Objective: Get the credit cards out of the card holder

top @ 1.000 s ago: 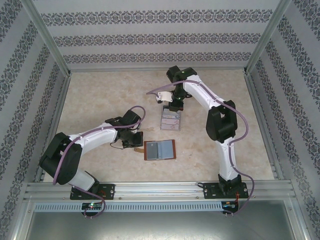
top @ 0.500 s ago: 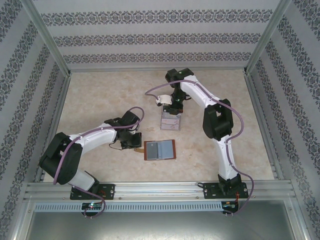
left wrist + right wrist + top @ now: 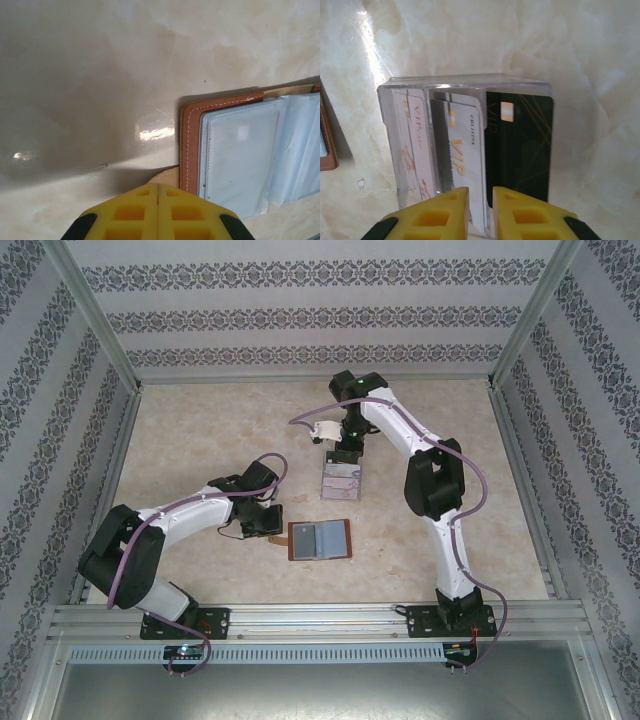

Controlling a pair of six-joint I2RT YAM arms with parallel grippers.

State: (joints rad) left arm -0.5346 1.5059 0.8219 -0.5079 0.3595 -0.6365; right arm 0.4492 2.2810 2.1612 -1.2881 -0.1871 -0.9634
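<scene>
The left gripper [image 3: 158,186] has its jaws together; the card holder [image 3: 190,145] lies open just ahead-right of them on the beige marbled tabletop [image 3: 90,75]. The right gripper [image 3: 481,193] has its jaws narrowly apart, with the credit cards [image 3: 465,150] in a clear tray [image 3: 465,80] directly ahead. Patterned walls [image 3: 320,315] enclose the table.

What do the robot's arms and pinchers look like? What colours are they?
The left arm and right arm are white tubes with chunky black joints, each trailed by a looping purple cable. The left gripper and right gripper have bright yellow fingers with little square hollows, on black mounts.
</scene>
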